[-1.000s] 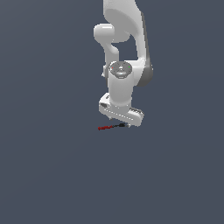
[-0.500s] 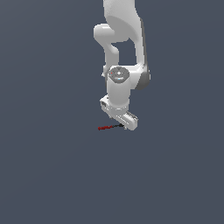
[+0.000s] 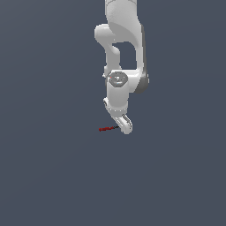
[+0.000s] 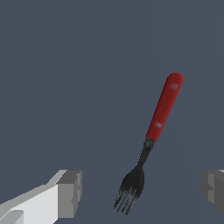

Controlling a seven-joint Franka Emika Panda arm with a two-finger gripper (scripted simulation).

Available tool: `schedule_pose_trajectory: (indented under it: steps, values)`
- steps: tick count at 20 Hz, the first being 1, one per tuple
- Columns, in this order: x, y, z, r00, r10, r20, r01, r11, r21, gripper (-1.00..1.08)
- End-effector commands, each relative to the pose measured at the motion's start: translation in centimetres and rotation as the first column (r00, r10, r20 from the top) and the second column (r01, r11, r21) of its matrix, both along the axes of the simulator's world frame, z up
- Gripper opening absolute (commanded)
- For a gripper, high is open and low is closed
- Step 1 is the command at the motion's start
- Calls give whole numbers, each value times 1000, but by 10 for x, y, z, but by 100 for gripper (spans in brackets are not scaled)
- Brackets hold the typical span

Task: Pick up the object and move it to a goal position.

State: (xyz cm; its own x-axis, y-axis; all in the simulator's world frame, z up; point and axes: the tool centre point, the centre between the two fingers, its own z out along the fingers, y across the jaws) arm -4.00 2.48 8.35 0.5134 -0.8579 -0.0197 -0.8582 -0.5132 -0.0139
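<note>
Swung round since a second ago, the gripper (image 4: 140, 192) now sits narrower above the fork (image 4: 154, 139). Its fingers (image 4: 70, 193) stand apart, holding nothing; black tines lie between them, red handle toward 1 o'clock.

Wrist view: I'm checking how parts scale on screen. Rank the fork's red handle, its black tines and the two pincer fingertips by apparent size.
1. Red handle.
2. Black tines, smaller.
Fingertips: unranked; one is cropped, and they sit nearer the camera.
</note>
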Motion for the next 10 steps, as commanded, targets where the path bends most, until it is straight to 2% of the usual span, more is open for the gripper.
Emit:
schedule_pose_trajectory:
  steps: [1,10]
  values:
    - [-4,-2,-6,997,-75,-2,75,997,-4,100]
    - [-15,-10,-21,960,-278,-3,278,960,-17,100]
